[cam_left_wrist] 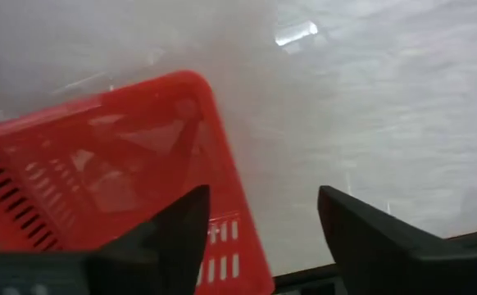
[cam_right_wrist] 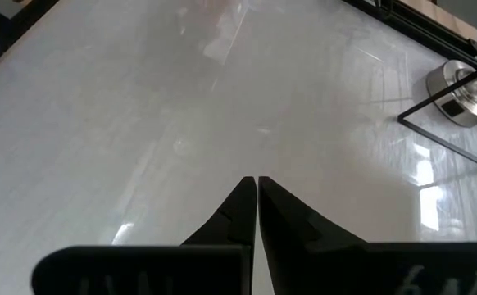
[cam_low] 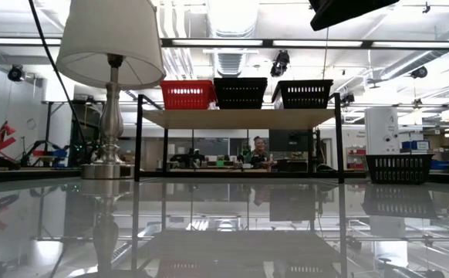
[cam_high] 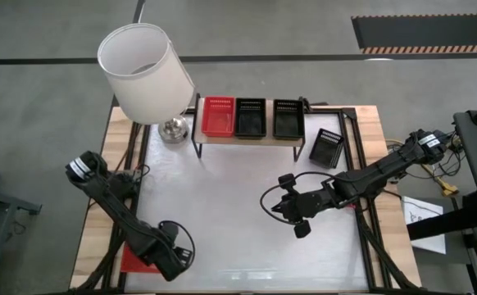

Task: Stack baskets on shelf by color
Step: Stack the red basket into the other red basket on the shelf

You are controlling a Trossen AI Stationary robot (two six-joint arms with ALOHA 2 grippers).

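Baskets risked slipping: your left gripper (cam_left_wrist: pixel 259 225) hung wide open over the red basket's (cam_left_wrist: pixel 99 188) rim; right gripper (cam_right_wrist: pixel 256 192) stayed-free, pinched closed.

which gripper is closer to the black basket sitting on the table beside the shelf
Right. The right gripper is over the table's middle, a short way from the black basket; the left gripper is at the opposite near corner, by a red basket.

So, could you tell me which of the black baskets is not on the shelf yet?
The black basket standing on the table right of the shelf; the other two black ones sit on top beside the red one.
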